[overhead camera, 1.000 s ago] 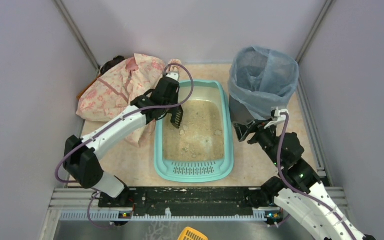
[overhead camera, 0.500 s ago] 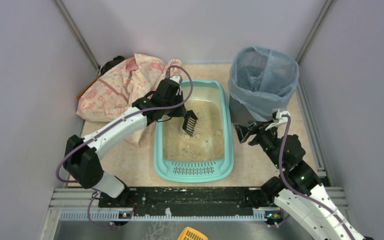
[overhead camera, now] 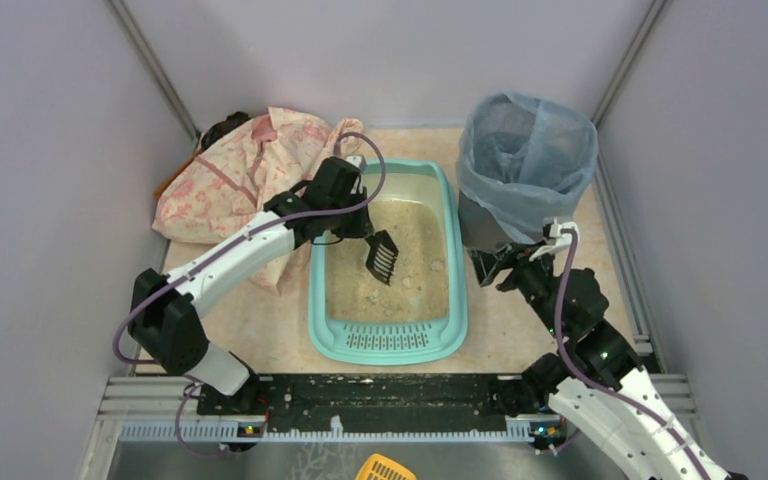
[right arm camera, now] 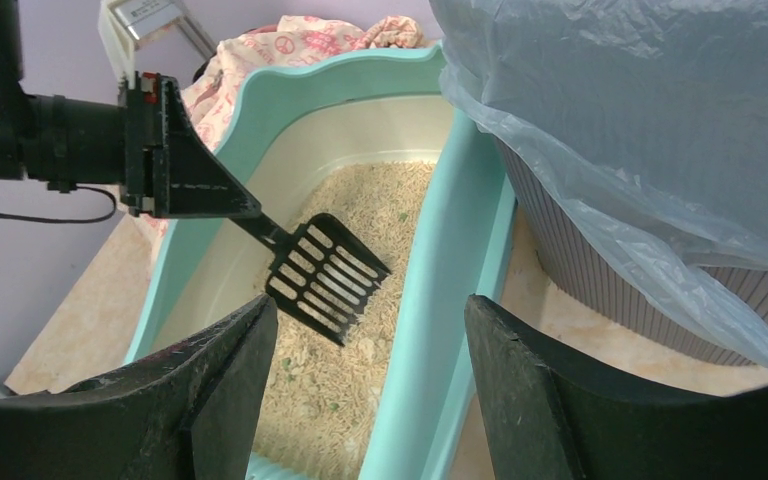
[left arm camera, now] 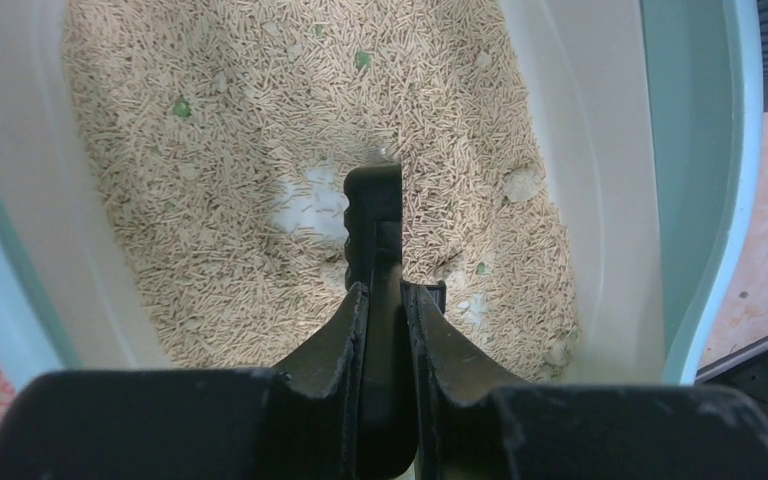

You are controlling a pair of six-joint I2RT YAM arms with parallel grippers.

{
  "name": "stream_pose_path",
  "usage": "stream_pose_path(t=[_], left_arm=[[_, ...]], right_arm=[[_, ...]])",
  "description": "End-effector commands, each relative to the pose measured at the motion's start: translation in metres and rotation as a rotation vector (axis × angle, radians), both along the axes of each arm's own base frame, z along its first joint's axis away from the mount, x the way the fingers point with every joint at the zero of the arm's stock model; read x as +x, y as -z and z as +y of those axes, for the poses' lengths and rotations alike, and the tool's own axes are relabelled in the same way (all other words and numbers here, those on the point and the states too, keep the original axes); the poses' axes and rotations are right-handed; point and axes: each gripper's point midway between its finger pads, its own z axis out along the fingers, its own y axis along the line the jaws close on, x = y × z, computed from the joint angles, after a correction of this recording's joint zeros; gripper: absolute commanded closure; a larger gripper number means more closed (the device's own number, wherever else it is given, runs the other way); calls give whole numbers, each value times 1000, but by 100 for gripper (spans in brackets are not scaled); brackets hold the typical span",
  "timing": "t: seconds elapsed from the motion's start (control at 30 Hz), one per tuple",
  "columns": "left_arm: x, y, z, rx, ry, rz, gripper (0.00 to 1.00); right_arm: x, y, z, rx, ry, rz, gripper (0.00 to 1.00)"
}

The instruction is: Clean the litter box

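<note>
The litter box (overhead camera: 390,342) stood at the centre of the bench (overhead camera: 265,332), just left of the bag-lined bin (overhead camera: 525,160). The left gripper (overhead camera: 358,224) was clamped on the handle of a black slotted scoop (overhead camera: 382,256), which was tilted over the litter. The right gripper (overhead camera: 490,266) was spread wide, holding nothing, beside the bin's base.
</note>
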Motion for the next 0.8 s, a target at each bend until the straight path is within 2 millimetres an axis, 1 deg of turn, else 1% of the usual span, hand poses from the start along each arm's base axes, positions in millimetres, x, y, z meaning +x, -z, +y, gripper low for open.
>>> stream_pose_path(t=[0.0,0.13,0.3,0.4,0.5,0.63,0.7,0.77], left_arm=[[-2,-18,19,93,24,-22,100],[-14,-8,13,84,104,23,100],[-39,12,-11,-45,193,133,100],[-50,19,-25,-141,235,165,100],[-59,27,-32,-198,238,212,100],[-63,40,-35,-253,210,237,100],[-66,44,-41,-312,205,248,100],[-73,46,-49,-374,227,292,100]], right_arm=[[6,-21,-5,-3,34,-57,31],[11,-19,-3,-9,39,-54,31],[16,-18,3,-3,26,-47,31],[17,-17,5,-4,21,-43,31],[16,-19,6,-6,16,-42,31],[15,-20,3,-2,22,-43,31],[14,-20,3,4,23,-41,31],[14,-19,4,8,22,-35,31]])
